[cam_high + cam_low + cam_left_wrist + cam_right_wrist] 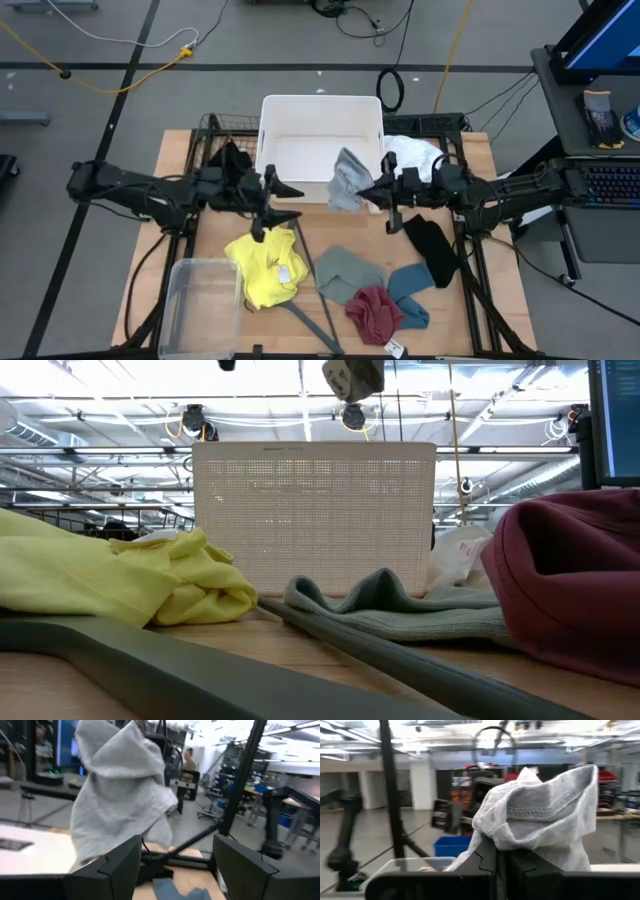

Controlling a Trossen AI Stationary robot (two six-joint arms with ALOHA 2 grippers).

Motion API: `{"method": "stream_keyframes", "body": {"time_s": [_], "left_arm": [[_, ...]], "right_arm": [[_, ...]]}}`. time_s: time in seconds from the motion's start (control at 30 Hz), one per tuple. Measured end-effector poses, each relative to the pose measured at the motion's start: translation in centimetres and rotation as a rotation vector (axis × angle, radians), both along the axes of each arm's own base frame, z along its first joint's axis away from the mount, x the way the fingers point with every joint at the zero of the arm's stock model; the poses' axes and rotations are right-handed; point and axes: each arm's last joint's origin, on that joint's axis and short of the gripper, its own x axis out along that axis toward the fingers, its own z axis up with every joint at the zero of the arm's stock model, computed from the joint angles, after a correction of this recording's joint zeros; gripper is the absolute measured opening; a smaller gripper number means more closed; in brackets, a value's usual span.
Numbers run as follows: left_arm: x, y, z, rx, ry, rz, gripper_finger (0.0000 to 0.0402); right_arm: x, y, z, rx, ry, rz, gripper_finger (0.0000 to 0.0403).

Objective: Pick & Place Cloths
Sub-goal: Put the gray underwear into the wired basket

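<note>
Wooden worktop (180, 190) carries: white bin (320, 145) behind both jaws; yellow cloth (265, 268) below left jaws; black cloth (432, 248) below right jaws; sage green cloth (348, 272), maroon cloth (375, 312), teal cloth (412, 290), clear tub (198, 305) nearer front edge.

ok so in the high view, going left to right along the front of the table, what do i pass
clear bin → yellow cloth → sage cloth → maroon cloth → teal cloth → black cloth
</note>
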Motion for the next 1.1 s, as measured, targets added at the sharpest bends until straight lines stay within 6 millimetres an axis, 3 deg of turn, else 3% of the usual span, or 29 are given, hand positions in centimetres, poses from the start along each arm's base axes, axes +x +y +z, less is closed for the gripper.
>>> {"method": "stream_keyframes", "body": {"time_s": [0.23,0.73,0.9,1.1], "left_arm": [[2.6,-0.9,-0.1,0.043,0.0,0.09,0.025],[8.5,-1.6,2.1,0.147,0.071,0.22,0.025],[9.6,-1.7,1.6,0.179,0.199,0.296,0.025],[9.9,-1.7,1.8,0.158,0.185,0.31,0.025]], "right_arm": [[0.0,-0.2,0.0,0.048,-0.001,-0.069,0.0],[2.9,-0.1,-1.6,0.115,-0.065,-0.097,0.0],[3.1,0.2,-1.7,0.108,-0.069,-0.091,0.0],[3.0,0.3,-1.6,0.107,-0.076,-0.088,0.0]]}}
